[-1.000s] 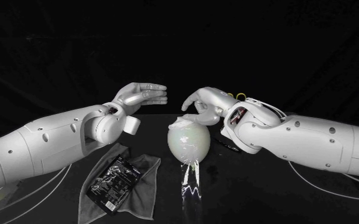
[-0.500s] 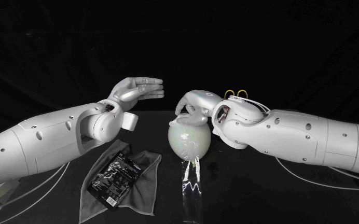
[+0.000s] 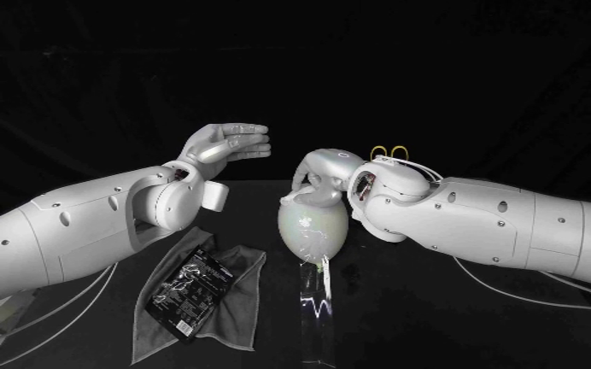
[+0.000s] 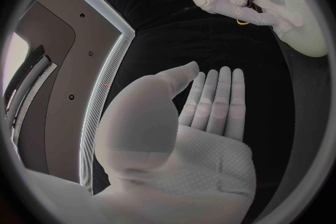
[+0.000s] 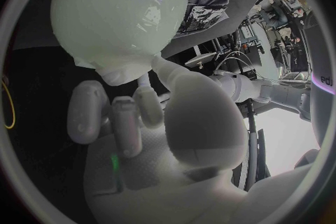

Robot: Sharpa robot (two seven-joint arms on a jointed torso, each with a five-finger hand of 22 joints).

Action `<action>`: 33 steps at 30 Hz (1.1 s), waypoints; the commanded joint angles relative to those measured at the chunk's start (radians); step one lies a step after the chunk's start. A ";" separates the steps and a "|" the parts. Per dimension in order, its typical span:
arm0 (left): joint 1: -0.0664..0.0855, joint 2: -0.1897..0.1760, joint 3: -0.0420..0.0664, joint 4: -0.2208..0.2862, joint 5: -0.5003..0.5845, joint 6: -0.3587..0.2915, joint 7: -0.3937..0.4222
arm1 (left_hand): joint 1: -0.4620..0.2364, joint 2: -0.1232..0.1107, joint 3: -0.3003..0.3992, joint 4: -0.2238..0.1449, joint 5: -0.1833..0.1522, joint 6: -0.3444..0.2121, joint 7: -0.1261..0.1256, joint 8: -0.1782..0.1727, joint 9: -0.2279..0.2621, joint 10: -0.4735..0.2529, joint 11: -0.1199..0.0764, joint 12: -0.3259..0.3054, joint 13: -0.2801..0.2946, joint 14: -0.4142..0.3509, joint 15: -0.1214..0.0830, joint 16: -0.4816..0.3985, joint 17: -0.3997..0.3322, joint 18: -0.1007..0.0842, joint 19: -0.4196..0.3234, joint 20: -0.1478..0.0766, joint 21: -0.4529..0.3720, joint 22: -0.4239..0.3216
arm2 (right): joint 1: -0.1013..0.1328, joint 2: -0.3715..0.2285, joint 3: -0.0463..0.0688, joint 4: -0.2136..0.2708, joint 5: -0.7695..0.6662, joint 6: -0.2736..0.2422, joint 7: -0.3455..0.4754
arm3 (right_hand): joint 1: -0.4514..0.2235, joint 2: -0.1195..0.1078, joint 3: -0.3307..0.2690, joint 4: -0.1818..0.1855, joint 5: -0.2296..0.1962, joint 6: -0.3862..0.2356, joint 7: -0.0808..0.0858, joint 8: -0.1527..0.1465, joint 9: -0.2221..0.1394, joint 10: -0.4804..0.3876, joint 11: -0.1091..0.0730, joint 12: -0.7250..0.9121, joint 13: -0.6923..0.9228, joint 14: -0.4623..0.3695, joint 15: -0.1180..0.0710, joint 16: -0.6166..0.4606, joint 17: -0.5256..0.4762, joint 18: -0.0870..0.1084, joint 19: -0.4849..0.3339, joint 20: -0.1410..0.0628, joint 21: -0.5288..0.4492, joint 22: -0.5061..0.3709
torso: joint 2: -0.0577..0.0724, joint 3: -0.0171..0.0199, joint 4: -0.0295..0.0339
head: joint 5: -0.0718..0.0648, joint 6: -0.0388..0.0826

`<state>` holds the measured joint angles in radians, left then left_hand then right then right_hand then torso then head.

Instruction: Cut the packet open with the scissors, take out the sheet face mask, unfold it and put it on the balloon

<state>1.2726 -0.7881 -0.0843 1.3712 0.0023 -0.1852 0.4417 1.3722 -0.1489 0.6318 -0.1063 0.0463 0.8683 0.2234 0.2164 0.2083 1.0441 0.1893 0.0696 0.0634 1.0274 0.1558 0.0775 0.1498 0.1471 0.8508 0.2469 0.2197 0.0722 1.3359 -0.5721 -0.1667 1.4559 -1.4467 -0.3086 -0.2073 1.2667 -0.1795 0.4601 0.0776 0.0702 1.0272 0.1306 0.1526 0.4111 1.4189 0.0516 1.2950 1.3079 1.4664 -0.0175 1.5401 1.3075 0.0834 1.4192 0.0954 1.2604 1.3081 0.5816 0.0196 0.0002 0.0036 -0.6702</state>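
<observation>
A pale balloon (image 3: 308, 231) stands at the table's middle with the white sheet mask (image 3: 300, 202) draped on it and crumpled at its top end. My right hand (image 3: 318, 178) curls over that top end. In the right wrist view its thumb and fingertips (image 5: 145, 99) pinch the bunched mask edge (image 5: 120, 71) against the balloon (image 5: 119, 8). My left hand (image 3: 229, 147) hovers left of the balloon, flat and holding nothing, its fingers (image 4: 213, 102) straight. The black packet (image 3: 190, 289) lies at the front left. The scissors' yellow handles (image 3: 390, 152) peek out behind my right wrist.
A grey cloth (image 3: 234, 313) lies under the packet at the front left. A clear stand (image 3: 317, 301) runs from the balloon's lower end toward the table's front. White cables (image 3: 517, 296) trail under my right arm.
My right hand has come down from above onto the balloon's top and closed its fingers on the mask edge. My left hand has risen a little.
</observation>
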 commanded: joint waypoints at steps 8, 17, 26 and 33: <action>0.001 0.000 0.001 0.003 0.012 -0.001 0.016 | -0.002 -0.004 -0.002 0.007 0.003 -0.001 0.031 0.002 -0.001 -0.003 0.004 -0.004 -0.001 0.006 -0.004 0.004 0.001 0.009 0.002 0.007 -0.004 -0.001 | -0.001 0.001 0.000 0.001 -0.004 0.029 -0.007 | -0.017 0.058 0.020 0.035 0.053 0.060 -0.032 0.044 0.016 0.061 -0.028 0.097 0.139 0.104 -0.017 0.031 0.263 -0.033 0.039 -0.016 0.072 0.197 | 0.000 0.0004 0.0004 | 0.001 -0.001; 0.001 -0.001 0.000 0.002 0.012 -0.001 0.013 | -0.002 -0.004 -0.002 0.007 0.003 -0.001 0.031 0.002 -0.001 -0.003 0.004 -0.004 -0.001 0.006 -0.004 0.004 0.001 0.009 0.002 0.007 -0.004 -0.001 | -0.001 -0.003 0.000 0.006 0.004 -0.011 0.008 | 0.007 0.097 0.068 0.023 0.010 0.079 -0.054 0.084 0.037 0.096 -0.049 0.159 0.182 0.104 -0.035 0.031 0.263 -0.043 0.063 -0.034 0.122 0.210 | 0.000 0.0006 0.0005 | 0.000 -0.002; 0.001 -0.001 0.000 0.001 0.012 0.001 0.010 | -0.001 -0.003 -0.002 0.009 0.003 -0.001 0.031 0.002 -0.001 -0.003 0.004 -0.004 -0.001 0.006 -0.004 0.005 0.002 0.011 0.003 0.008 -0.004 -0.001 | -0.001 -0.010 0.000 0.016 0.026 -0.090 0.027 | 0.052 0.088 0.131 -0.048 -0.020 0.070 -0.056 0.128 0.066 0.114 -0.052 0.191 0.206 0.104 -0.040 0.031 0.263 -0.050 0.079 -0.043 0.158 0.219 | 0.000 0.0003 0.0002 | -0.002 -0.001; 0.001 0.000 -0.001 -0.001 0.012 0.003 0.008 | -0.001 -0.003 -0.002 0.009 0.003 -0.001 0.031 0.002 -0.002 -0.003 0.004 -0.004 -0.001 0.006 -0.004 0.005 0.002 0.011 0.003 0.008 -0.004 -0.001 | -0.001 -0.030 0.000 0.039 0.137 -0.229 0.077 | 0.052 0.085 0.146 -0.064 -0.021 0.070 -0.056 0.147 0.078 0.129 -0.053 0.223 0.228 0.104 -0.041 0.031 0.263 -0.053 0.085 -0.044 0.172 0.223 | -0.001 0.0006 0.0006 | -0.004 0.003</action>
<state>1.2726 -0.7897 -0.0858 1.3696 0.0092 -0.1867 0.4406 1.3722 -0.1489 0.6290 -0.1035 0.0463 0.8681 0.2233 0.2163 0.2080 1.0440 0.1894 0.0696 0.0636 1.0313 0.1520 0.0774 0.1505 0.1462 0.8543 0.2503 0.2197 0.0725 1.3343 -0.5982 -0.1675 1.4875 -1.3852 -0.4314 -0.1783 1.3100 -0.0961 0.5787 0.0461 0.0513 1.0961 0.0821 0.2830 0.4585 1.4666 0.0037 1.5126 1.3079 1.4685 -0.0522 1.5665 1.3074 0.0413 1.4660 0.0606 1.4262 1.3081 0.5814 0.0200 0.0005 0.0006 -0.6683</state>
